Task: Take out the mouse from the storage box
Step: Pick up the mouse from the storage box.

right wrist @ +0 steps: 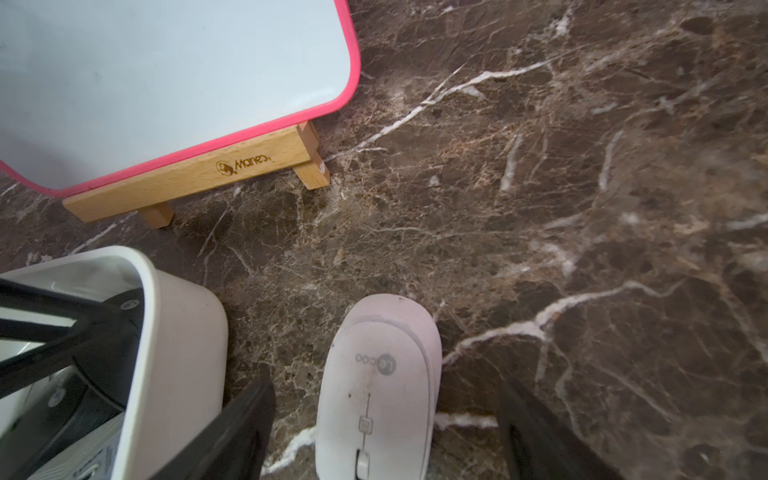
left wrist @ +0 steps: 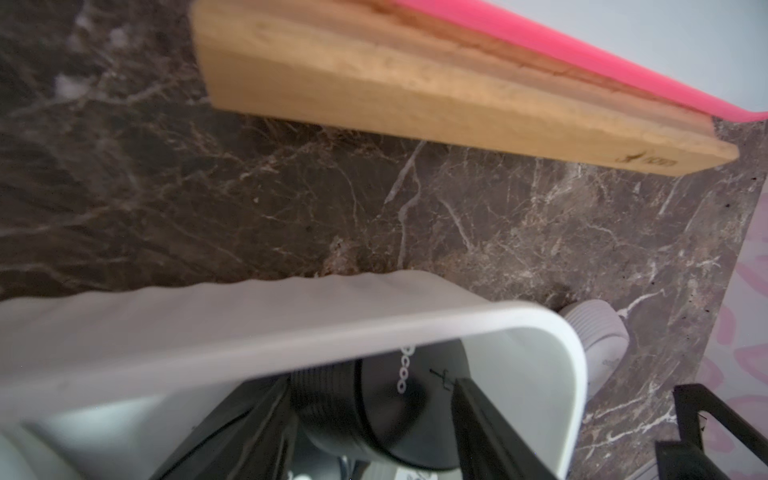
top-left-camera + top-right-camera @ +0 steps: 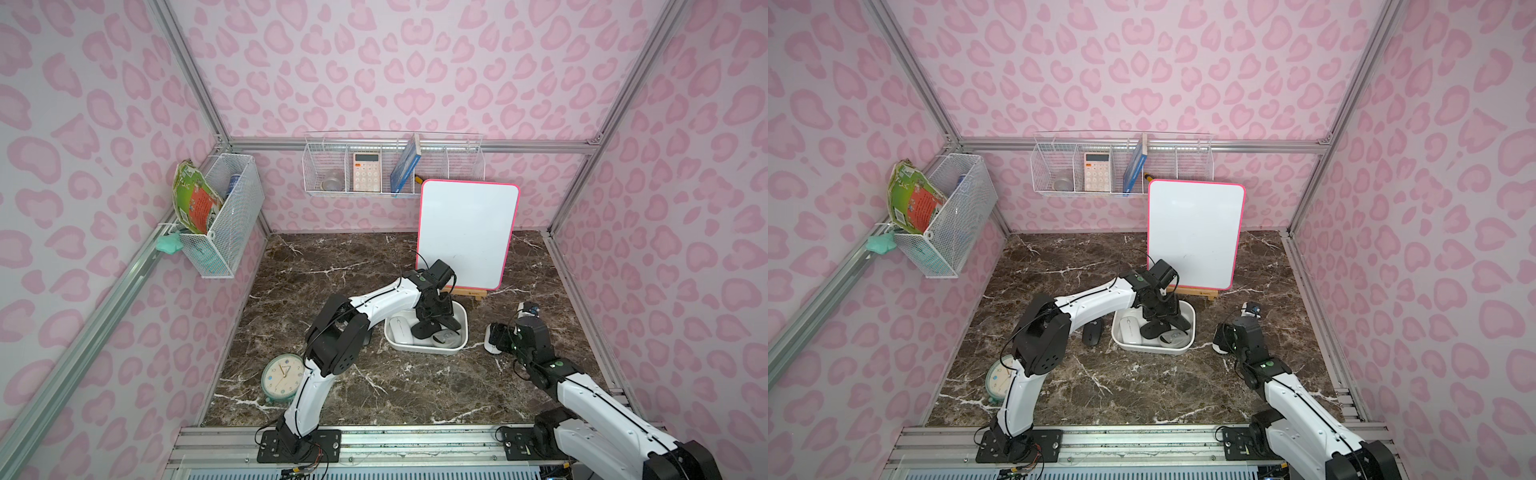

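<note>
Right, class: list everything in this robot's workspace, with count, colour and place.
box: one, white, mid table
mice in box: four; white, grey, two black
mice on table: two; black left of box, white right of box
whiteboard: one, white with pink edge, behind box
stand: one, wooden, under whiteboard
clock: one, cream and mint, front left of table
baskets: two, white wire, left wall and back wall
calculator: one, white, back basket
book: one, blue, back basket
packet: one, green and orange, left basket
arms: two, white and black; left fingers astride black mouse in box, right fingers open around white mouse on table
</note>
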{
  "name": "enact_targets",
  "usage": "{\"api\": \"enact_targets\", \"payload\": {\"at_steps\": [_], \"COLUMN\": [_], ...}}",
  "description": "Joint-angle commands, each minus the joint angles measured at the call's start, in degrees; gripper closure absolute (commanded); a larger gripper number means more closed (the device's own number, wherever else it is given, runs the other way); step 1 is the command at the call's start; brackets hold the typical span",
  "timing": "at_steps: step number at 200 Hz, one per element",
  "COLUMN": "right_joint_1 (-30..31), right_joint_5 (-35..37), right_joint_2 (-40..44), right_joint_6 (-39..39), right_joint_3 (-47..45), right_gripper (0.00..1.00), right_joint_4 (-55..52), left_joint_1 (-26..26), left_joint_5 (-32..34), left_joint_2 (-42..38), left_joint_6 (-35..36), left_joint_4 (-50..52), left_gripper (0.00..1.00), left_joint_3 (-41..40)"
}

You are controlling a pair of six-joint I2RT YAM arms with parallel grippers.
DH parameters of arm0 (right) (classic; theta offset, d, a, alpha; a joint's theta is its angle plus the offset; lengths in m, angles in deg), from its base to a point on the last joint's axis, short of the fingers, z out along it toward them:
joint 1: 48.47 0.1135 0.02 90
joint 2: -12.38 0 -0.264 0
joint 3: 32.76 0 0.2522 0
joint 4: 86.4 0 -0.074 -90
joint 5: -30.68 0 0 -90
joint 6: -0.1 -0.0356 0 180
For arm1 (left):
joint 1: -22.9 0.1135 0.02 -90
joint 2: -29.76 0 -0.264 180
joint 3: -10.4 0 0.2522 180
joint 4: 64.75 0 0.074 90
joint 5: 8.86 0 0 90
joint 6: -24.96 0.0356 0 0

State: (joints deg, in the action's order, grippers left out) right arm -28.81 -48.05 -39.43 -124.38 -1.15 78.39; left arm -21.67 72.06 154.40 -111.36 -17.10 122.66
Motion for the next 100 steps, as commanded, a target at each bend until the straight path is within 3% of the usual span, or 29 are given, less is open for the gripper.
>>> {"api": "enact_targets", "payload": {"at_steps": [1, 100], "right_joint_1": [0.04, 0.07], "right_joint_5": [-0.11, -0.28], "right_joint_2": [0.22, -0.07], "right_joint_6": [0.20, 0.33], "right_joint_3": [-0.19, -0.18], "right_gripper": [0.14, 0.14], "right_joint_4": [1.41, 1.45], "left_joint_1": [-0.07, -0.32], "left_joint_5": [-2.37, -6.74], "left_joint_2": [1.37, 3.37], "left_joint_6": [-0.42, -1.41], "left_joint_4": [1.83, -1.38], "left_gripper": [0.37, 0.43], "left_joint_3": [0.04, 0.20]}}
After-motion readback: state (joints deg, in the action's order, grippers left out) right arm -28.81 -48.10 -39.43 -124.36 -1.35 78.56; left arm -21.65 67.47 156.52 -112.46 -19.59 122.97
